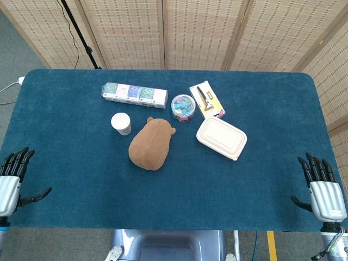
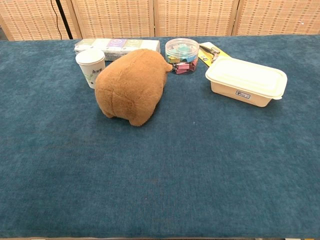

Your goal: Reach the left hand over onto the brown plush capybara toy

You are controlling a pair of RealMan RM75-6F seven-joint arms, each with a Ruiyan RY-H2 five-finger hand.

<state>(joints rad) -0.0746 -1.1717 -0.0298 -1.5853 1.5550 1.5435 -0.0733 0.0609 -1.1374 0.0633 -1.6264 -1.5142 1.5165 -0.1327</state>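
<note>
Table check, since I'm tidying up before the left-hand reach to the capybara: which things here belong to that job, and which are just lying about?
Belongs to the job:
- brown plush capybara
- left hand, open at the table's near edge

Just lying about:
- paper cup
- row of small boxes
- round tub of clips
- yellow-carded tool pack
- cream lidded container
- right hand, open

A brown plush capybara toy (image 1: 152, 143) lies at frame centre on the dark blue felt-covered table (image 1: 81, 163), a white paper cup (image 1: 121, 123) just left. The left hand (image 1: 12, 183) and right hand (image 1: 321, 190) rest at the lower corners, fingers spread.
</note>
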